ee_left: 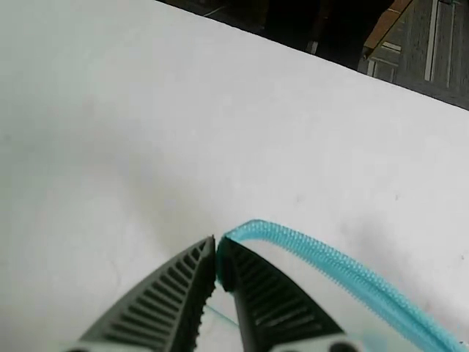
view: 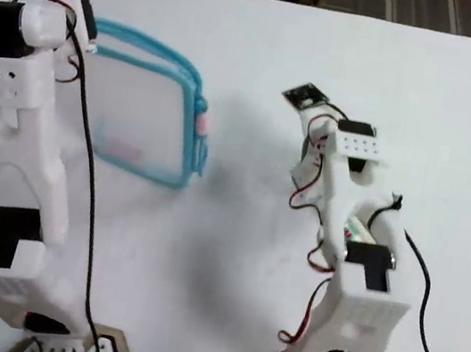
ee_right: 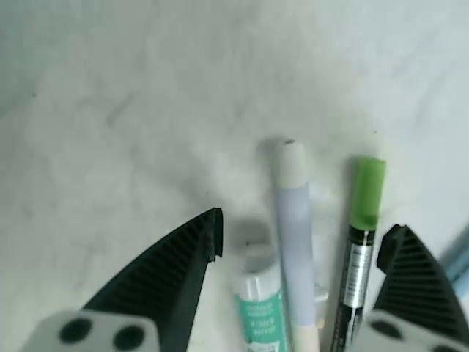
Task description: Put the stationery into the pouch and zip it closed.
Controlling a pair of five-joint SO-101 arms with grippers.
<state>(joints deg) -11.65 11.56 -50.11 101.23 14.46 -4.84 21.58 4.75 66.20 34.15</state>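
The pouch (view: 138, 110) is clear with a blue zip edge and lies flat at the left of the table. A pink item (view: 122, 152) shows through it. My left gripper (ee_left: 218, 253) is shut on the end of the pouch's blue edge (ee_left: 330, 264), at the pouch's far left corner. My right gripper (ee_right: 304, 235) hangs open just above the stationery, with a jaw on either side of it. Side by side there lie a lilac pen (ee_right: 295, 213), a green-capped marker (ee_right: 364, 213) and a teal-labelled tube (ee_right: 258, 304). In the high view the right arm (view: 347, 213) covers most of them.
The white table (view: 231, 257) spreads between the pouch and the right arm. Its far edge (view: 274, 0) meets a dark background. A black cable (view: 424, 343) trails from the right arm towards the front.
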